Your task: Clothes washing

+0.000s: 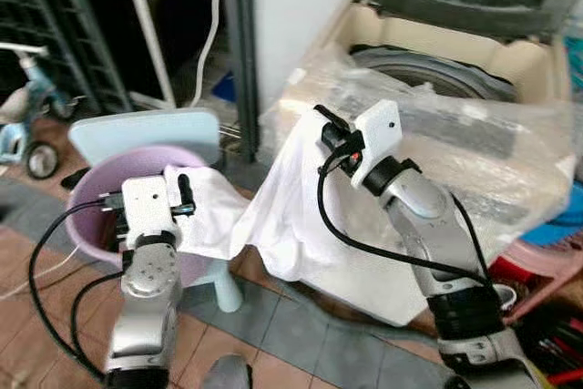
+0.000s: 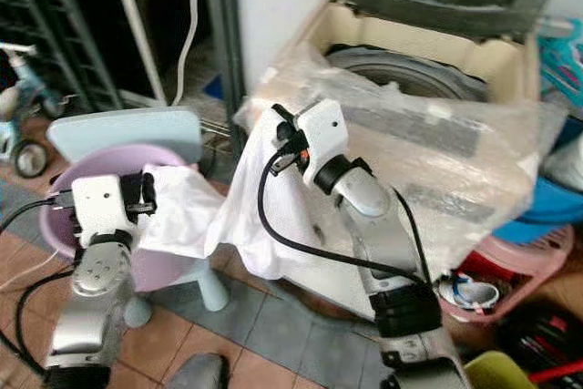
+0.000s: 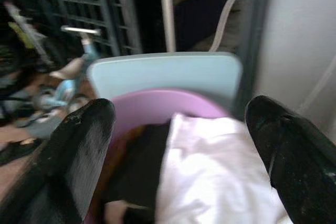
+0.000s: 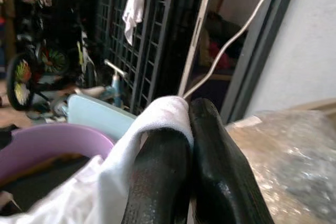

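Note:
A white garment (image 1: 273, 216) stretches from the purple basin (image 1: 91, 198) up to my right gripper (image 1: 321, 116), which is shut on the white garment's upper edge beside the washing machine (image 1: 455, 88). In the right wrist view the cloth (image 4: 157, 116) is pinched between the black fingers (image 4: 215, 156). My left gripper (image 1: 150, 198) hangs over the basin, open, with the garment's lower part (image 3: 210, 182) and dark clothes (image 3: 136, 166) below it. The machine's lid is up and its drum (image 1: 428, 70) is visible behind crumpled clear plastic (image 1: 492, 143).
The basin sits on a pale blue child's chair (image 1: 146, 134). A small tricycle (image 1: 27, 125) stands at the left by a dark grille. A pink basket (image 2: 519, 261) and blue tub (image 2: 547, 207) crowd the floor to the right of the machine.

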You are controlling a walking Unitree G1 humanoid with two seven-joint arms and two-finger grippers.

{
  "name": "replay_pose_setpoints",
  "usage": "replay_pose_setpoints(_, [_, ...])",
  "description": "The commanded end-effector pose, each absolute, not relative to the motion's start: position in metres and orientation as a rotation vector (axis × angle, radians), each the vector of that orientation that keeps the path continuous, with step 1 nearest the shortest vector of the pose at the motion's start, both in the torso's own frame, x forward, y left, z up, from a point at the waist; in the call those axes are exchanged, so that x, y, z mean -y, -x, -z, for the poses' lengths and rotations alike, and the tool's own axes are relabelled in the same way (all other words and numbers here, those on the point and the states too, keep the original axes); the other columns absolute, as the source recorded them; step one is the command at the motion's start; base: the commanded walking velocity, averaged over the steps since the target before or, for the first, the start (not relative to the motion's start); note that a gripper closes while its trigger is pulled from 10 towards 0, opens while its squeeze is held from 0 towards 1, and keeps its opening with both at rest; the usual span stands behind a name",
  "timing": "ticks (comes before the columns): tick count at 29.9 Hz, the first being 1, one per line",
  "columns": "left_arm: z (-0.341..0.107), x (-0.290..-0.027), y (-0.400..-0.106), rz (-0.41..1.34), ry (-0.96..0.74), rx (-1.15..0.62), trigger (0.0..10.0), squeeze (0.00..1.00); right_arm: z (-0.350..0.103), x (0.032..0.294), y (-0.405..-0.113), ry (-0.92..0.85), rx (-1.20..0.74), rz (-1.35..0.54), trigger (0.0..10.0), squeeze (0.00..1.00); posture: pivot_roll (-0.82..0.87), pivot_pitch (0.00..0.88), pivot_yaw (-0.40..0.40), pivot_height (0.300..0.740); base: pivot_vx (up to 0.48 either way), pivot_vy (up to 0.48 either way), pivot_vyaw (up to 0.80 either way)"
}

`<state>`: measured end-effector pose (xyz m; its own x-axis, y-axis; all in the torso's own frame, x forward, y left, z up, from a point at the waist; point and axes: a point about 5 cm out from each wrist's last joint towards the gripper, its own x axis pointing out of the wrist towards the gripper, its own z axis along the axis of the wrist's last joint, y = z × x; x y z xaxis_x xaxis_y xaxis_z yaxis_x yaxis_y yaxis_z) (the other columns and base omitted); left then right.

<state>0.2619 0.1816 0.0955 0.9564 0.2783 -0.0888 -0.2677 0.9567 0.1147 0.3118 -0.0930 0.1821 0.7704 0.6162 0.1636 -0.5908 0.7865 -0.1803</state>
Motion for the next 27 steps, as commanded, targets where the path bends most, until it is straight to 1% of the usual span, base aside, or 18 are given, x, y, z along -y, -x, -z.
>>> replay_pose_setpoints(1, [-0.102,-0.179,-0.263,-0.26,-0.1,-0.078,10.0,0.0,-0.194,0.099,-0.314,0.118,0.26,-0.624,10.0,0.0,-0.01,0.0,-0.008,0.74,0.319,0.0,0.0])
replay_pose_setpoints(5, [-0.102,-0.18,-0.265,-0.266,-0.094,-0.076,10.0,0.0,-0.204,0.098,-0.322,0.141,0.286,-0.643,10.0,0.0,-0.01,0.0,-0.013,0.74,0.255,0.0,0.0])
replay_pose_setpoints(9, [-0.102,-0.177,-0.265,-0.262,-0.084,-0.075,10.0,0.0,-0.223,0.101,-0.337,0.182,0.323,-0.666,10.0,0.0,0.0,0.0,-0.022,0.74,0.267,0.0,0.0])
replay_pose_setpoints(14, [-0.101,-0.176,-0.264,-0.263,-0.08,-0.077,10.0,0.0,-0.234,0.101,-0.345,0.203,0.345,-0.68,10.0,0.0,0.0,0.0,-0.027,0.74,0.266,0.0,0.0])
replay_pose_setpoints(15, [-0.101,-0.175,-0.264,-0.264,-0.077,-0.078,10.0,0.0,-0.24,0.097,-0.35,0.219,0.358,-0.703,10.0,0.0,0.0,0.0,-0.029,0.74,0.262,0.0,0.0])
replay_pose_setpoints(17, [-0.101,-0.175,-0.264,-0.264,-0.077,-0.079,10.0,0.0,-0.241,0.096,-0.351,0.222,0.36,-0.709,10.0,0.0,0.0,0.0,-0.029,0.74,0.262,0.0,0.0])
replay_pose_setpoints(20, [-0.101,-0.174,-0.265,-0.264,-0.075,-0.078,10.0,0.0,-0.251,0.086,-0.356,0.255,0.38,-0.793,10.0,0.0,0.0,0.0,-0.032,0.74,0.265,0.0,0.0])
replay_pose_setpoints(22, [-0.101,-0.174,-0.266,-0.264,-0.075,-0.078,10.0,0.0,-0.256,0.084,-0.359,0.225,0.376,-0.822,10.0,0.0,0.0,0.0,-0.033,0.74,0.264,0.0,0.0])
replay_pose_setpoints(25, [-0.101,-0.172,-0.266,-0.263,-0.069,-0.077,10.0,0.0,-0.277,0.08,-0.367,0.132,0.383,-0.861,10.0,0.0,0.0,0.0,-0.039,0.74,0.264,0.0,0.0])
replay_pose_setpoints(27, [-0.1,-0.172,-0.266,-0.264,-0.067,-0.078,10.0,0.0,-0.282,0.079,-0.369,0.117,0.385,-0.867,10.0,0.0,0.0,0.0,-0.041,0.74,0.276,0.0,0.0])
